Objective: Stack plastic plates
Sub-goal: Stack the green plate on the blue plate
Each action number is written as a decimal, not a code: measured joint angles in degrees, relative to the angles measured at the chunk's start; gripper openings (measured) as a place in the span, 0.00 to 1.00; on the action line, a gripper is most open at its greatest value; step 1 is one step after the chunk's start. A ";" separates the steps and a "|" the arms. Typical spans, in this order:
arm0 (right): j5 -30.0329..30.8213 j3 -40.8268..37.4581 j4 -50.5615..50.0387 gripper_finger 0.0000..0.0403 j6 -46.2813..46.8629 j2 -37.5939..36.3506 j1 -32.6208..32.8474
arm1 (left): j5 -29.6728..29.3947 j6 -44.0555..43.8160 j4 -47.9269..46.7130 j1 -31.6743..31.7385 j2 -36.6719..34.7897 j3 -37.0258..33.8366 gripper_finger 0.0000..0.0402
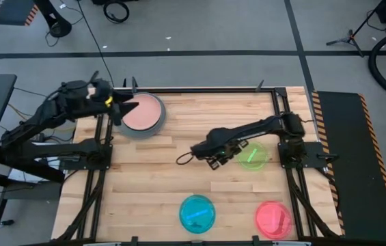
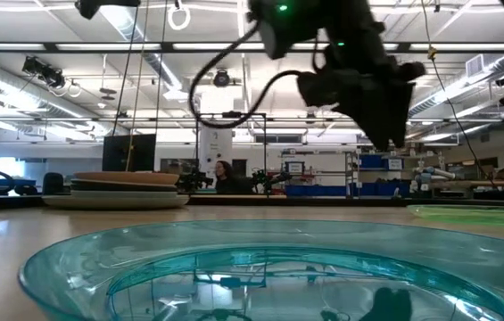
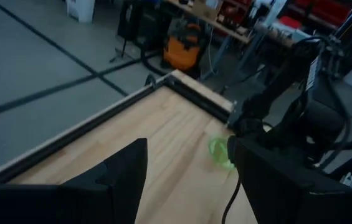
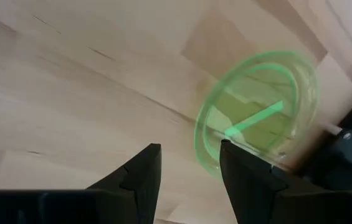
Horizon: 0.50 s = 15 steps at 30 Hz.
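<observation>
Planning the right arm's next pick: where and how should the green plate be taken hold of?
Probably by its thin raised rim, on the edge nearest the right hand. The green plate lies flat on the table, shallow and round, so only the rim offers purchase. Come down from above, one finger inside the rim and one outside.

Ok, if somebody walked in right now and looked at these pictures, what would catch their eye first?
Probably the three translucent plates: the green plate on the right side, with the right gripper open and close beside its rim, and the cyan plate and red-pink plate along the near edge. Then the stack at the far left, salmon plate on top, with the left gripper high above the table.
</observation>
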 joint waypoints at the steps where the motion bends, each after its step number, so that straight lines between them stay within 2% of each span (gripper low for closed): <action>1: 0.00 -2.45 1.20 0.42 0.50 -1.61 0.04 | -0.02 0.05 0.12 0.24 -0.46 0.00 0.61; 7: -0.22 -15.88 10.68 0.42 0.74 -6.58 -0.08 | -0.02 -0.30 4.17 0.79 -1.42 0.00 0.61; 15: 0.24 -25.16 19.86 0.42 0.91 -7.34 0.48 | 1.88 -3.61 17.30 -4.14 1.55 0.02 0.61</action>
